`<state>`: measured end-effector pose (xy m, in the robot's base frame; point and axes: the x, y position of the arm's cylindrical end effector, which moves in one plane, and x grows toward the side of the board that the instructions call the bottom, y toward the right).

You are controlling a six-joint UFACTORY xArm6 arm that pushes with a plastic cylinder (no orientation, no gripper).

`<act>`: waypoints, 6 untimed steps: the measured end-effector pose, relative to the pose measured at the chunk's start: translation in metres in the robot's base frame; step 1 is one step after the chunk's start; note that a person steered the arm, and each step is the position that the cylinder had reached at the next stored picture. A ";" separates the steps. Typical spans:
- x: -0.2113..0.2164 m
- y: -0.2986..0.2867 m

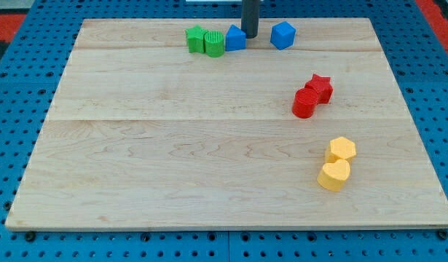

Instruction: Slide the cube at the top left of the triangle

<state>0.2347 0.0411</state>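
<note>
A blue cube (pixel 283 34) sits near the view's top edge of the wooden board (pixel 173 145), right of centre. A blue triangle (pixel 235 38) lies to its left. My tip (pixel 250 36) rests on the board between the two, right up against the triangle's right side and a short gap left of the cube. The dark rod rises from it out of the view's top.
A green star (pixel 196 38) and a green cylinder (pixel 214 44) sit just left of the triangle, the cylinder touching it. A red star (pixel 320 86) and a red cylinder (pixel 304 103) lie at the right. A yellow hexagon (pixel 342 149) and a yellow heart (pixel 333 175) lie lower right.
</note>
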 end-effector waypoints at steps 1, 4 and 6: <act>0.000 -0.013; 0.074 0.043; 0.011 0.123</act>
